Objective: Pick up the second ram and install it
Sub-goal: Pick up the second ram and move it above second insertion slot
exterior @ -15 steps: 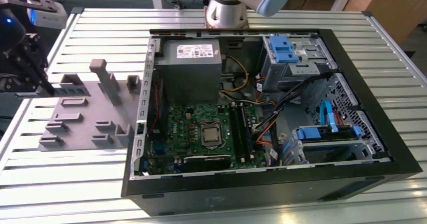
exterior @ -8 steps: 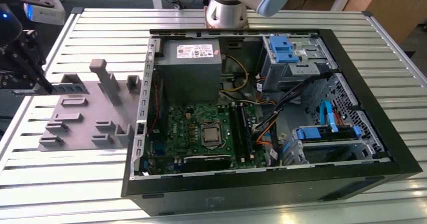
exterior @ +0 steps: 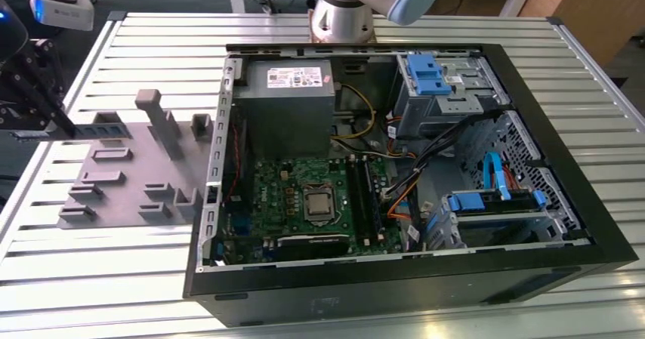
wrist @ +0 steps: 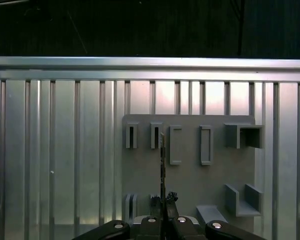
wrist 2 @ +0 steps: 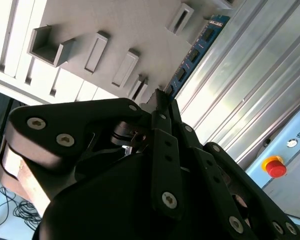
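The second ram (exterior: 101,130) is a thin dark stick with chips along its side, held level just above the gray fixture plate (exterior: 121,179) at the exterior view's left. My gripper (exterior: 56,126) is shut on the middle of it. In the second wrist view the stick (wrist 2: 195,52) runs away from the shut fingertips of the gripper (wrist 2: 162,102) along the plate's edge. In the first wrist view the ram (wrist: 162,160) shows edge-on as a thin line rising from the gripper (wrist: 164,200), over the plate between two slotted blocks.
An open computer case (exterior: 403,282) lies to the exterior view's right of the plate, with the motherboard (exterior: 302,195) and its long memory slots (exterior: 361,195) exposed. The plate carries several upright gray blocks (exterior: 166,124). All of it rests on a slatted metal table (exterior: 111,263).
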Controlling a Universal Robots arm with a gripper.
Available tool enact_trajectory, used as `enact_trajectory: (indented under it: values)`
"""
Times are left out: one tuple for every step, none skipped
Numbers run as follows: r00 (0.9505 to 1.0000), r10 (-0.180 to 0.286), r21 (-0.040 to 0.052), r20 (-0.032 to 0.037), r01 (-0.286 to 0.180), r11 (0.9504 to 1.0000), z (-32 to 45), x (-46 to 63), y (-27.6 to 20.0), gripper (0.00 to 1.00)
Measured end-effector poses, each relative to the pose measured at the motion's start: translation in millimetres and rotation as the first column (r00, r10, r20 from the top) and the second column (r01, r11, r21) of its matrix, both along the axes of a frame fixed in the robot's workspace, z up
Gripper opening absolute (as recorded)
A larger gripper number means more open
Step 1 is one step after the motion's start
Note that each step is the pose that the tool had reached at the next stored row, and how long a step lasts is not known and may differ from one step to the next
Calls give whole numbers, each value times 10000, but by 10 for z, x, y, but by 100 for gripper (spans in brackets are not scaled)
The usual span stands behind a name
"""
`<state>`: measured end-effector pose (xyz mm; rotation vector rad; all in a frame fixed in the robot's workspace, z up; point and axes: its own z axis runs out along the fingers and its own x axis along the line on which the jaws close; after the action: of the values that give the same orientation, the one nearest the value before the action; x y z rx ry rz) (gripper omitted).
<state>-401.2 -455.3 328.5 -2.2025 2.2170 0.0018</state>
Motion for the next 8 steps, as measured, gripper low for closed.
enact_trajectory:
  values:
    - [10000,0,0,0,0,10000,10,0,0,14]
    - [10000,0,0,0,0,10000,20,0,0,14]
    - [10000,0,0,1,0,10000,30,0,0,14]
    - [10000,0,0,1,0,10000,40,0,0,14]
    - [10000,0,1,1,0,10000,50,0,0,14]
    - [10000,0,0,0,0,10000,61,0,0,14]
    - [10000,0,1,1,0,10000,70,0,0,14]
    - [10000,0,0,1,0,10000,80,0,0,14]
